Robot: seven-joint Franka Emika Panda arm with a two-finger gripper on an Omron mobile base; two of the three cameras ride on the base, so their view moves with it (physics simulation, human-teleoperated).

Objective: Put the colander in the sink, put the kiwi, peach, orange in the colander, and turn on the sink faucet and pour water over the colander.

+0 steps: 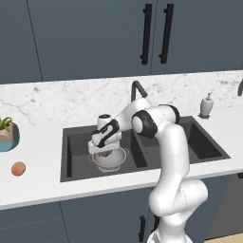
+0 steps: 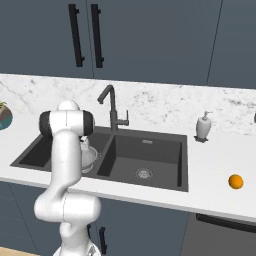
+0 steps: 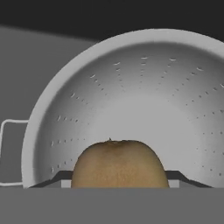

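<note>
Above the colander (image 1: 111, 159) in the sink's (image 1: 71, 142) left basin, the arm bends downward, its gripper (image 1: 105, 152) clamped on the kiwi (image 3: 119, 164) at the hand view's 6 o'clock.

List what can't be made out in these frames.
- Fingertip contact on the kiwi: hand view, the fruit and the bottom edge hide the gripper tips.
- Left basin drain of the sink: left base view, colander and arm cover it.
- Faucet lever in left base view: behind the arm.
- Colander in right base view: mostly behind the arm.
</note>
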